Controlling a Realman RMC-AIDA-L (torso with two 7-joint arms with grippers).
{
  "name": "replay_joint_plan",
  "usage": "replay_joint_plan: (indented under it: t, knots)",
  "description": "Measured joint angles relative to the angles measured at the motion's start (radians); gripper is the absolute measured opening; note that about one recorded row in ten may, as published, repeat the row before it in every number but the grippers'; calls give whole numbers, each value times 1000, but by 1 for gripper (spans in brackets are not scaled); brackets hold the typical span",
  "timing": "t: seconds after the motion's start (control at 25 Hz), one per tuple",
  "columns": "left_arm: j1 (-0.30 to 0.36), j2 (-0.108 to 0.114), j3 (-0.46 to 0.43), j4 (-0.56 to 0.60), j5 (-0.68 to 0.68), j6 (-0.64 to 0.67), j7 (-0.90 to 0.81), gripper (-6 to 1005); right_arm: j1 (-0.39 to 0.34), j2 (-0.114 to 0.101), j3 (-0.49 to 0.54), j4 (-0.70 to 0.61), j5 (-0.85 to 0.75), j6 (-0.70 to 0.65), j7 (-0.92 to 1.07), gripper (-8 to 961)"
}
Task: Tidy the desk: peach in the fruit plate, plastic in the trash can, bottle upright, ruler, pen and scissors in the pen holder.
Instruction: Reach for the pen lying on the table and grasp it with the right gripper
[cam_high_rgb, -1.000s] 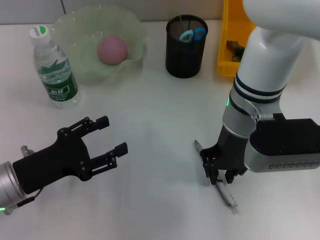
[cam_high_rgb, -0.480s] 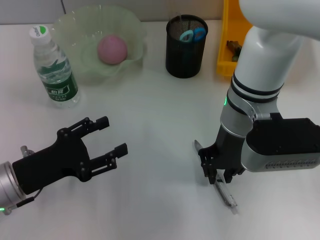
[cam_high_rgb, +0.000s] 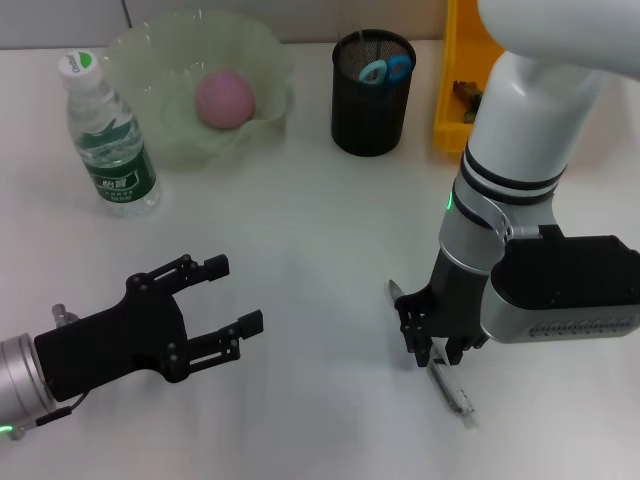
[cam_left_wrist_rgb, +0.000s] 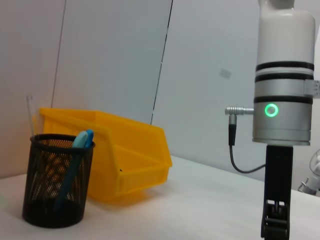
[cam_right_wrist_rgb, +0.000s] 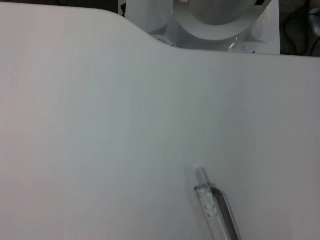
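A clear grey pen (cam_high_rgb: 455, 395) lies on the white table at the front right; it also shows in the right wrist view (cam_right_wrist_rgb: 212, 207). My right gripper (cam_high_rgb: 436, 352) stands straight down over the pen, its fingers closed on it. My left gripper (cam_high_rgb: 228, 296) is open and empty, low over the front left of the table. The pink peach (cam_high_rgb: 224, 98) lies in the pale green fruit plate (cam_high_rgb: 150, 60). The water bottle (cam_high_rgb: 108, 140) stands upright. Blue-handled scissors (cam_high_rgb: 385, 70) stand in the black mesh pen holder (cam_high_rgb: 372, 110). No ruler or plastic is in view.
A yellow bin (cam_high_rgb: 455, 90) stands at the back right beside the pen holder. The left wrist view shows the pen holder (cam_left_wrist_rgb: 57, 180), the bin (cam_left_wrist_rgb: 125, 155) and my right arm (cam_left_wrist_rgb: 280, 100). Bare table lies between my two grippers.
My left gripper has shifted a little to the right and nearer the front edge, still open. My right gripper has barely moved over the pen.
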Motion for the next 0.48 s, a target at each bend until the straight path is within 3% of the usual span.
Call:
replay_joint_plan:
  t: [0.48]
  knots:
    - [-9, 7, -1, 16, 55, -2, -13, 802, 1, 0, -9, 0, 11, 10, 0, 278]
